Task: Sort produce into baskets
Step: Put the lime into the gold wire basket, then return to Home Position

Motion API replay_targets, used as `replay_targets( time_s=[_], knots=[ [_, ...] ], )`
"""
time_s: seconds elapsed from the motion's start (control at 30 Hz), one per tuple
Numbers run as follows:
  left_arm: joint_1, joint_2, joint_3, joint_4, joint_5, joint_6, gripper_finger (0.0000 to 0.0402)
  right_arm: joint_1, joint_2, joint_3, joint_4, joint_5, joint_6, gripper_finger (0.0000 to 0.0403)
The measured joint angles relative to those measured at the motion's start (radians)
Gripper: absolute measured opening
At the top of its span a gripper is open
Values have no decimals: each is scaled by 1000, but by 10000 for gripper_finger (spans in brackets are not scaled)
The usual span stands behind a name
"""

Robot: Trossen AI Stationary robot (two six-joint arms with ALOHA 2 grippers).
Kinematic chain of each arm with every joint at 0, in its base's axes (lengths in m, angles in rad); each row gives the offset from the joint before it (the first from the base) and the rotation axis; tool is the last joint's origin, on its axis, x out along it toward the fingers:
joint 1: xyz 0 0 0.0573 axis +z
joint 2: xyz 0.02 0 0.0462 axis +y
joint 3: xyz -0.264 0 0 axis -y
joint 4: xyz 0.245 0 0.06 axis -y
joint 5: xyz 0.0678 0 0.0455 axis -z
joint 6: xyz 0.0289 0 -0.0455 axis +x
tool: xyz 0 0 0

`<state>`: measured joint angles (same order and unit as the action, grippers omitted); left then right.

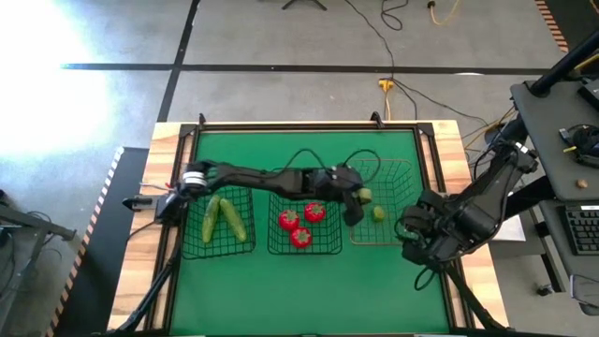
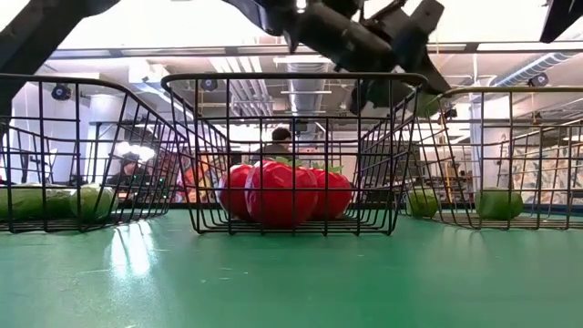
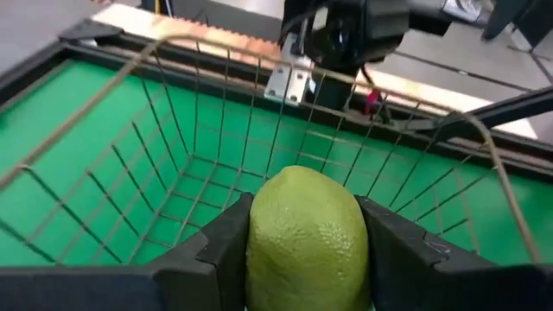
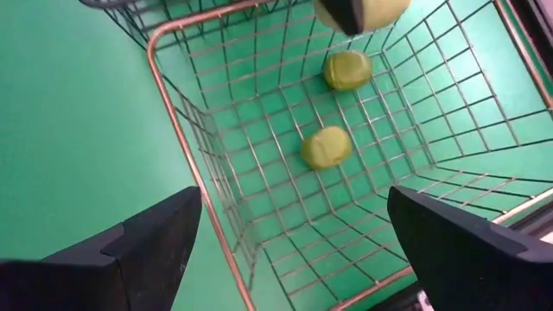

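Note:
My left gripper (image 1: pixel 358 198) reaches from the table's left over the tan wire basket (image 1: pixel 404 178) and is shut on a yellow-green lime (image 3: pixel 307 238). Two more limes (image 4: pixel 347 69) (image 4: pixel 327 147) lie on that basket's floor. The middle black basket (image 1: pixel 305 251) holds three red tomatoes (image 1: pixel 301 225). The left black basket (image 1: pixel 192 245) holds two green cucumbers (image 1: pixel 225 217). My right gripper (image 4: pixel 302 259) is open and empty above the tan basket's near right corner. My left gripper pinches the lime between its two fingers, which sit on its two opposite sides (image 3: pixel 259 233). The fingers come from the table's left. The lime is lifted clear, above the inside of the tan basket.
The three baskets stand side by side in a row on the green mat (image 1: pixel 299 290), with bare mat in front of them. A wooden border (image 1: pixel 449 140) frames the mat. People show in the room behind in the low view (image 2: pixel 278 141).

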<state>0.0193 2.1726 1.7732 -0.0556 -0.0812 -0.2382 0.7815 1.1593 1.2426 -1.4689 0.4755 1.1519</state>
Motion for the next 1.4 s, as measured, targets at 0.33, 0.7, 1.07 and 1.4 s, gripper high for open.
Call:
replay_targets(
  time_s=[0.33,0.7,1.07,1.4],
  knots=[
    [12,259,414,-329,27,122,161,-3,1,-15,-14,-1,1,364],
    [30,350,466,-399,45,149,161,-3,1,-33,-18,-4,38,364],
    [28,350,469,-398,41,151,170,-23,1,-73,-16,-3,18,364],
    [29,350,472,-392,37,124,265,-23,1,-78,-15,-3,15,364]
  ],
)
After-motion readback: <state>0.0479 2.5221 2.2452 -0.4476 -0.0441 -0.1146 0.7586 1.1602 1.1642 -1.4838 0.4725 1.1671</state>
